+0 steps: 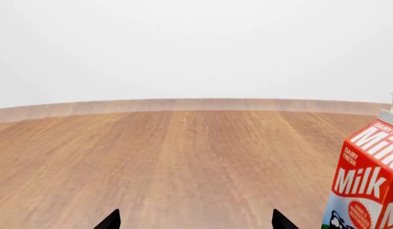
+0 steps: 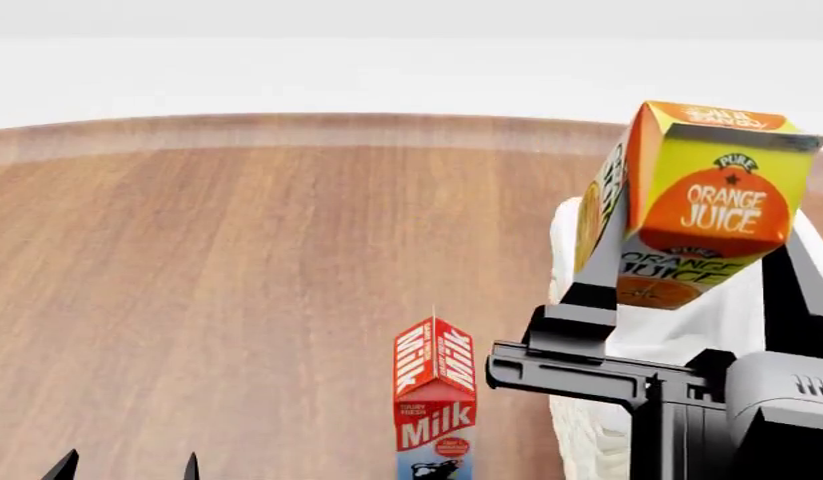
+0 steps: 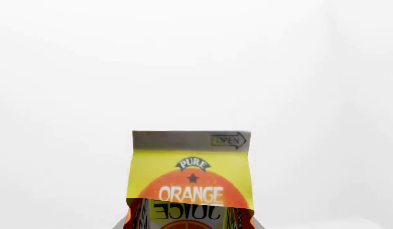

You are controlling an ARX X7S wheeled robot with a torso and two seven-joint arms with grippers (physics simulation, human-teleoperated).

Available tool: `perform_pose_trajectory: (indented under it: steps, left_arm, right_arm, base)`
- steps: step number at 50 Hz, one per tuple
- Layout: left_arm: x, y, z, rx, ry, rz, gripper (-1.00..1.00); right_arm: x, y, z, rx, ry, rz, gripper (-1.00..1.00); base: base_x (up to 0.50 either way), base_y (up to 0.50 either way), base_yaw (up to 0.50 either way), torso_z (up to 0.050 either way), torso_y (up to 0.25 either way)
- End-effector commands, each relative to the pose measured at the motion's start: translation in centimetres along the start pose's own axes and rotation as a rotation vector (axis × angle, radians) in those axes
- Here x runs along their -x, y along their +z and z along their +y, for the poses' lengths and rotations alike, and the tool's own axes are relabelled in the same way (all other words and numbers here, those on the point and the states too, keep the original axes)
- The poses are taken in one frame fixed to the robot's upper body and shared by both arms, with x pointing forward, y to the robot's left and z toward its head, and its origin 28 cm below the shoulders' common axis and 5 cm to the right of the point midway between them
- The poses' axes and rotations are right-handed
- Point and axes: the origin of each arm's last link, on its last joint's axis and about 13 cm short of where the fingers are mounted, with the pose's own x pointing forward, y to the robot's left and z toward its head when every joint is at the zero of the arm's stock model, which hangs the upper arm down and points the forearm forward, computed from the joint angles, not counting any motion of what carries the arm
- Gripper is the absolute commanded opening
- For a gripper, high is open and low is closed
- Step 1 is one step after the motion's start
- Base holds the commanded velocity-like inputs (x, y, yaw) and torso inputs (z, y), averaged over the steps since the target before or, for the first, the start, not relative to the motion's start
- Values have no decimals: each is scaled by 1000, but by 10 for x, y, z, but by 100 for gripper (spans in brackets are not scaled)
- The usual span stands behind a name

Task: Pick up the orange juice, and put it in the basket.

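The orange juice is a yellow-green carton with orange panels. It is held tilted in the air at the right of the head view. My right gripper is shut on its lower part, with one finger on each side. The carton hangs over the basket, whose white cloth liner and woven wall show behind the arm; most of the basket is hidden. In the right wrist view the orange juice fills the space between the jaws. My left gripper is open and empty, low over the table; its tips also show in the left wrist view.
A red milk carton stands upright on the round wooden table, left of the basket and right of my left gripper. It also shows in the left wrist view. The table's far edge curves against a white background.
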Motion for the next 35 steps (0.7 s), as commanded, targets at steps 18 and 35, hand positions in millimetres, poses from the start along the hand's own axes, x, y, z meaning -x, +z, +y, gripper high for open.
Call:
perform_pose_trajectory:
  steps: [18,35]
  left_arm:
    - [0,0,0,0,0,0,100]
    - [0,0,0,0,0,0,100]
  right_arm:
    - [-34,-30,-11,95,-85,34,-100]
    - [-56,-44,-6,163,-101,82,-100]
  base:
    - [0,0,0,1,1]
    - [0,0,0,0,1]
